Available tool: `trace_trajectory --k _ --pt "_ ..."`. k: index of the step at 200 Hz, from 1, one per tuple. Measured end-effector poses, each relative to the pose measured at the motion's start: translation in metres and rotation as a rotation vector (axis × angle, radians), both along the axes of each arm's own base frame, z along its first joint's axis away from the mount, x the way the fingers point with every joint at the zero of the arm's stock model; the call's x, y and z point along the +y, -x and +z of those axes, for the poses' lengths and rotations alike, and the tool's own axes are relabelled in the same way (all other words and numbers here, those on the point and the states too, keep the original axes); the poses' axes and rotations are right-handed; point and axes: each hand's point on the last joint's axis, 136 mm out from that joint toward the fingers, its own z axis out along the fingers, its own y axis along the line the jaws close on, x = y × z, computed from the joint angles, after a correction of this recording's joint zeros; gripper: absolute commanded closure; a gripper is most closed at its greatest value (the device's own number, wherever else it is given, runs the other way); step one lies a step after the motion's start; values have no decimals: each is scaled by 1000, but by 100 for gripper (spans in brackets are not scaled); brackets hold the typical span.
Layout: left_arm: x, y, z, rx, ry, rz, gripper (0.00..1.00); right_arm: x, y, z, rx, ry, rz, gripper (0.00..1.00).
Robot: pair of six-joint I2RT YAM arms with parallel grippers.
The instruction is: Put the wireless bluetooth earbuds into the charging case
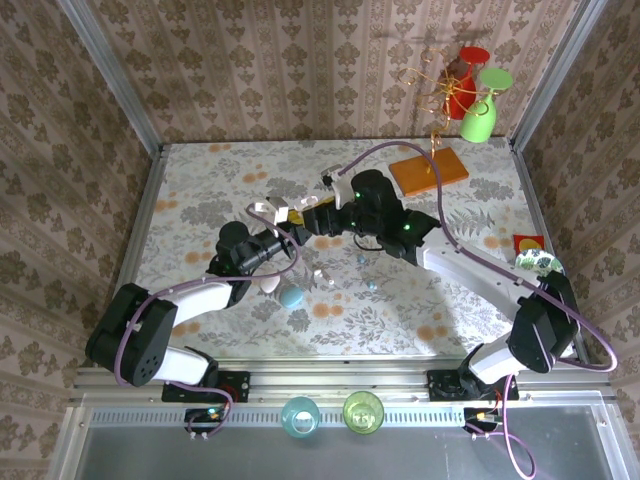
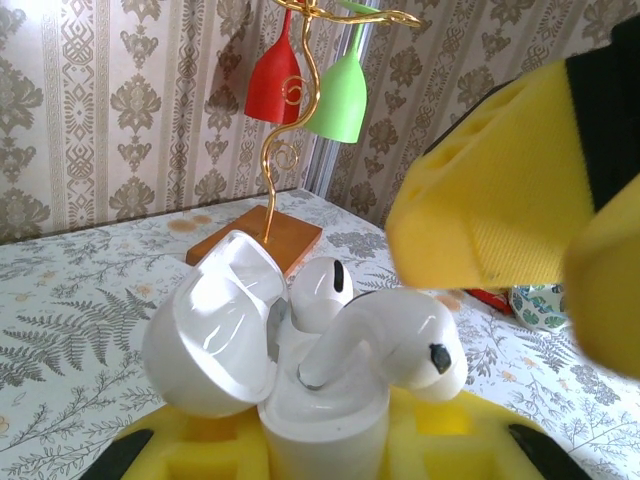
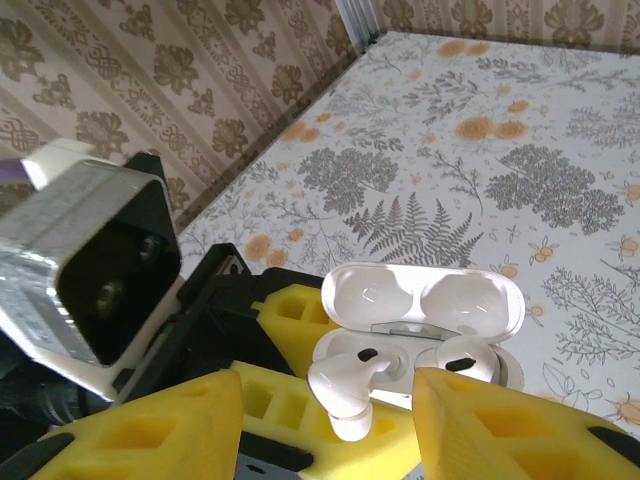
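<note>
- Damask wallpaper [image 2: 100, 110] and a floral tabletop [image 3: 520, 150] enclose the workspace, and the work is held up clear of the surface.
- The white charging case [image 2: 320, 430] is pinched at its base by the left gripper [image 2: 320, 455], whose yellow foam is pressed against both sides; the lid is hinged back.
- One earbud [image 2: 322, 290] is seated in its well. A second earbud [image 2: 395, 340] is only part-way in, with its stem in the socket and its head tilted outward.
- The right gripper [image 3: 330, 400] is spread, one finger to either side of the tilted earbud, and no contact can be made out.
- The earbud is judged very light, rigid, glossy and slippery. It is best taken across its bulbous head, or pressed down there gently.
- Excess squeeze may shoot it out of the foam, and an off-axis push may twist the smooth case.
</note>
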Motion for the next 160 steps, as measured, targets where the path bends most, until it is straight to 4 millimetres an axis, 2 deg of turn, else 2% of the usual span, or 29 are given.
trace_trajectory --k 63,99,125,160 --pt "0 0 4 -18 9 0 100 -6 1 12 -14 21 -19 52" --pt "0 0 5 -21 8 1 100 -10 -2 27 -49 56 -51 54" --pt "0 0 5 -21 8 1 100 -6 -3 26 -56 87 -46 55" --pt "0 0 5 -21 8 1 100 4 0 12 -44 147 -26 56"
